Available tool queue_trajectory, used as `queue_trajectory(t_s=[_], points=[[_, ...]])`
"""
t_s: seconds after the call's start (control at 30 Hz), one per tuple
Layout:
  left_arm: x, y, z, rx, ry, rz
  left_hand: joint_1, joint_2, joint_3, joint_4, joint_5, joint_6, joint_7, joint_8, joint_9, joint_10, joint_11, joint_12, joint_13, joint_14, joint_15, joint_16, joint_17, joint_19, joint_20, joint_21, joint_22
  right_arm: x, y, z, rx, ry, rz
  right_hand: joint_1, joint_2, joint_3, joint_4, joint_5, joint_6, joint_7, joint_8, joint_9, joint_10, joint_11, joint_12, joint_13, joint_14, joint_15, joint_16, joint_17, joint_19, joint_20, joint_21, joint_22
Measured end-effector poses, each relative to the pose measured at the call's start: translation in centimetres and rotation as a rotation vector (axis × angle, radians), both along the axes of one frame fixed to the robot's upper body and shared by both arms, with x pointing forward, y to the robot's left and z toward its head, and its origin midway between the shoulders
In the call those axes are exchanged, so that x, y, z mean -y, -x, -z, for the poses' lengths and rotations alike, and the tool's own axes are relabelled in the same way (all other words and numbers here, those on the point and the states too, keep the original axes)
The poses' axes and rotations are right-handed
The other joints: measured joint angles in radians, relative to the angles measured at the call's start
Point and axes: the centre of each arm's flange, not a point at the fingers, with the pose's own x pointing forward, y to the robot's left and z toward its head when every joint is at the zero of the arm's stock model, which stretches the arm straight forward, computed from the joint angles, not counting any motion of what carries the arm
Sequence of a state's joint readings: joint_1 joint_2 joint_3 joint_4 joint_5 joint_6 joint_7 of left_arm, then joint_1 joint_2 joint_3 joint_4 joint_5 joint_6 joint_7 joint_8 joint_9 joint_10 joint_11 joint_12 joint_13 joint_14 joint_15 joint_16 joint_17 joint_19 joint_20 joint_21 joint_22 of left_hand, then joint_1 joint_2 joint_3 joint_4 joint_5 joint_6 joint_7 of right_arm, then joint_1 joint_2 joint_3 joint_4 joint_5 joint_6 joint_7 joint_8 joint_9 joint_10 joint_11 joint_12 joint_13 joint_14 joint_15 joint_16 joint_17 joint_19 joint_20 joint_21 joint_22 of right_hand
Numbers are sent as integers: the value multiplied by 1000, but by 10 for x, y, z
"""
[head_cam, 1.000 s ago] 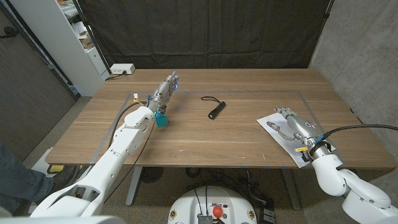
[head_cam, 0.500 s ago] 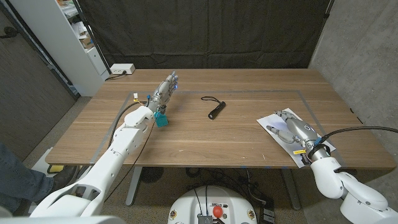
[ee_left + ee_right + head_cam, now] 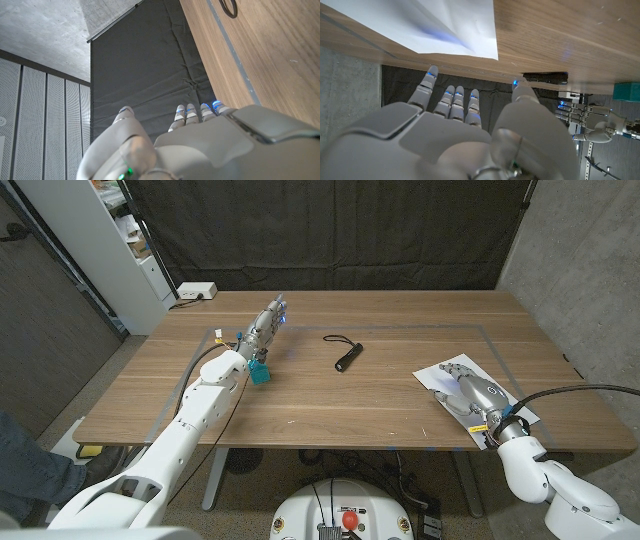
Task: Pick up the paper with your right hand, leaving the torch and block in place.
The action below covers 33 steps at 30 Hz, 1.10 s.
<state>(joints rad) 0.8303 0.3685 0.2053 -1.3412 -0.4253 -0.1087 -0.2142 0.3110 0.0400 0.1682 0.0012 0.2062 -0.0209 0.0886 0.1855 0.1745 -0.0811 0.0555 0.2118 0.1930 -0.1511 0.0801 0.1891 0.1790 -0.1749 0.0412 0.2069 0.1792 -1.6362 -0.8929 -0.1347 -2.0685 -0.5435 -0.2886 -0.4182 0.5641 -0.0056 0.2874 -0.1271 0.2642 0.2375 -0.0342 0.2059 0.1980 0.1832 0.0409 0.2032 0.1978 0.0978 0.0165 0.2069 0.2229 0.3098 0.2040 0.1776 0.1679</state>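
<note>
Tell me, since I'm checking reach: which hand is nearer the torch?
Left. The left hand stands beside the teal block, a short way from the torch; the right hand is over the paper, farther off.

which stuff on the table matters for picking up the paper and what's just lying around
Job: paper under the right hand; torch and teal block, both to stay put.
Lying about: white power strip at the far corner; left hand, idle by the block.

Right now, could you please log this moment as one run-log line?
right hand open over paper | left hand open beside block | torch untouched
</note>
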Motion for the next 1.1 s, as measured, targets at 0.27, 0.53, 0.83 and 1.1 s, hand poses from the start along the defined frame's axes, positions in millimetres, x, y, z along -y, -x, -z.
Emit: queue_trajectory(t_s=[0.27,0.53,0.83,1.1], points=[[1,1,1,-4,-1,-1,0,0,0,0,0,1,-1,0,0,0,0,0,0,0,0,0,0,3,4,0,0,0,-1,5,-16,10,23,13,-13,1,-7,17,-4,4,0,0,-23,-12,-6,5,-39,17,-7,0,-52,9,-8,0],[2,2,1,-5,-2,-2,0,0,0,0,0,7,4,0,0,0,0,0,0,0,0,0,0,3,4,0,0,2,-3,10,-37,9,44,18,-18,1,-7,21,-4,4,0,0,-29,-7,-6,5,-45,23,-7,0,-57,14,-8,0],[3,4,1,-4,-6,-3,0,0,-4,-4,0,7,4,0,0,0,0,0,0,0,0,0,0,3,4,-4,0,8,-6,17,-56,-6,68,20,-20,1,-7,25,-4,4,0,0,-28,-7,-6,5,-39,28,-7,0,-56,13,-1,2],[3,5,1,-6,-9,-4,0,0,-4,-4,0,7,4,0,0,0,0,0,0,0,0,0,0,3,4,-4,0,11,-8,23,-66,-19,80,20,-20,6,-11,32,-4,4,0,0,-29,-7,-6,5,-33,23,-3,2,-46,3,4,2]])
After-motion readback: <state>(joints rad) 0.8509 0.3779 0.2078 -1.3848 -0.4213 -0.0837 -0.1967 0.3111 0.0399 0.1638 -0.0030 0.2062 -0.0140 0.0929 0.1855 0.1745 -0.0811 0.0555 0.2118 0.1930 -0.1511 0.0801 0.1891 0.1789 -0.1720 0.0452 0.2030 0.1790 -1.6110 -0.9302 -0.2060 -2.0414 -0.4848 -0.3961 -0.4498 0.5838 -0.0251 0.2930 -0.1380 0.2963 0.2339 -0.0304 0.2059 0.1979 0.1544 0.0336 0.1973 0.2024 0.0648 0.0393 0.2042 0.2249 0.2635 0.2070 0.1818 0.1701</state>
